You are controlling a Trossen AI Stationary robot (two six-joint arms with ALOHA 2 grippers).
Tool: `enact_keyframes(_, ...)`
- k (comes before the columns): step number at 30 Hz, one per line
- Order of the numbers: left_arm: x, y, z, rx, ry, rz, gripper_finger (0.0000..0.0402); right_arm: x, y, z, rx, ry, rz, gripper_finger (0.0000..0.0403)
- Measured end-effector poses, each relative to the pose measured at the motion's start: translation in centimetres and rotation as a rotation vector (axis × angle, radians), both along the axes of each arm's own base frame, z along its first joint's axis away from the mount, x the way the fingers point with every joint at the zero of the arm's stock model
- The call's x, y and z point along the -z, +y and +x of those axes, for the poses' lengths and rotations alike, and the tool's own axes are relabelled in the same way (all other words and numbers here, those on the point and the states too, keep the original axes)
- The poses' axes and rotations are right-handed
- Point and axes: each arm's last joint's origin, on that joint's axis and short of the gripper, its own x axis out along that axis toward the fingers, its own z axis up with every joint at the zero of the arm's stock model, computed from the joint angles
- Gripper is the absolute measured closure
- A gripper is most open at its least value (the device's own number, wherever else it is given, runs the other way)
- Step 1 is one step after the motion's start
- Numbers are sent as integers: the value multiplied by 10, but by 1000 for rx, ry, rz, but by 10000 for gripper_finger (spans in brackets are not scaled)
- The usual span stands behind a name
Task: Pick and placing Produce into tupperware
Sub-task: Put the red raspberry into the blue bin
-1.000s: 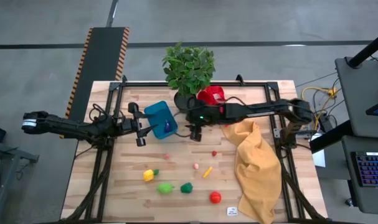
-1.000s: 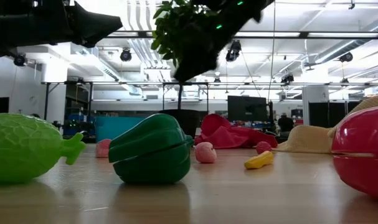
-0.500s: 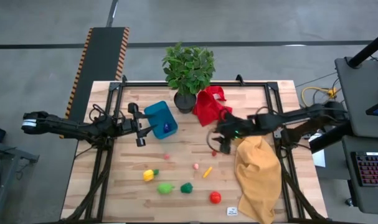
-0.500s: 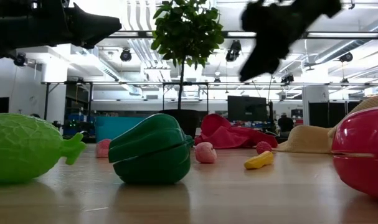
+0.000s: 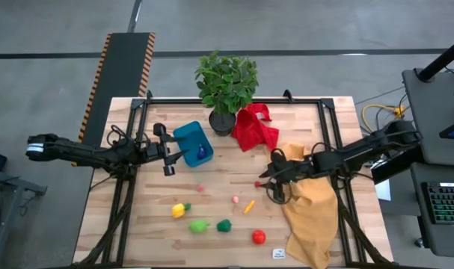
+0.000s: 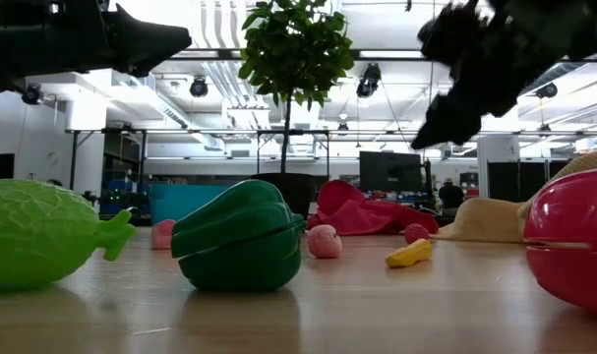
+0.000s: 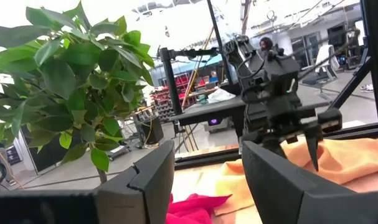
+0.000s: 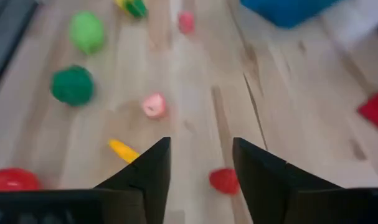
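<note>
The tupperware [image 5: 193,143], a bright blue tub, sits on the wooden table [image 5: 159,224] in front of the potted plant [image 5: 227,82], with one dark blue piece of produce [image 5: 201,153] inside it; only the high view looks into the tub, while the low view shows just its blue wall behind the toys. The yellow cloth [image 5: 310,205] lies at the table's right side, the red cloth [image 5: 255,127] just beside the plant pot. The left gripper [image 5: 167,156] is at the tub's left edge, jaws parted with nothing visible between them in its wrist view, which looks past the leaves to the other arm. The right gripper [image 5: 275,179] hangs above the table, fingers apart and empty; its wrist view shows a small red piece [image 8: 224,180] just ahead of the fingers. Loose on the boards lie the green pepper [image 6: 241,236], the light green gourd [image 6: 42,234], the red tomato [image 5: 258,237], the small yellow piece [image 8: 124,150] and the pink piece [image 8: 154,105].
</note>
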Motion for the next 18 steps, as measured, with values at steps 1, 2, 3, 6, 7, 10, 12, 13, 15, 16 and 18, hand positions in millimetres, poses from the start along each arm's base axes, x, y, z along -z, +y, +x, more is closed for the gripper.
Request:
enact_keyframes(1,0,0,0,0,1,0,228,5,0,1,4,21,-1,218)
enact_keyframes(2,0,0,0,0,1,0,228,9,1,2,6,39,-3,206)
enact_keyframes(3,0,0,0,0,1,0,228,12,1,5,8,55,-3,192)
enact_keyframes(6,0,0,0,0,2,0,228,23,3,13,9,103,-15,153)
enact_keyframes(7,0,0,0,0,3,0,228,25,4,15,9,114,-18,143)
enact_keyframes(10,0,0,0,0,1,0,228,34,5,23,20,143,-35,120)
enact_keyframes(12,0,0,0,0,1,0,228,41,5,25,41,170,-64,112)
enact_keyframes(13,0,0,0,0,1,0,228,44,5,27,51,180,-78,110)
enact_keyframes(15,0,0,0,0,1,0,228,50,4,28,70,200,-102,109)
enact_keyframes(16,0,0,0,0,1,0,228,54,4,28,75,209,-110,109)
enact_keyframes(18,0,0,0,0,1,0,228,58,4,29,81,225,-115,113)
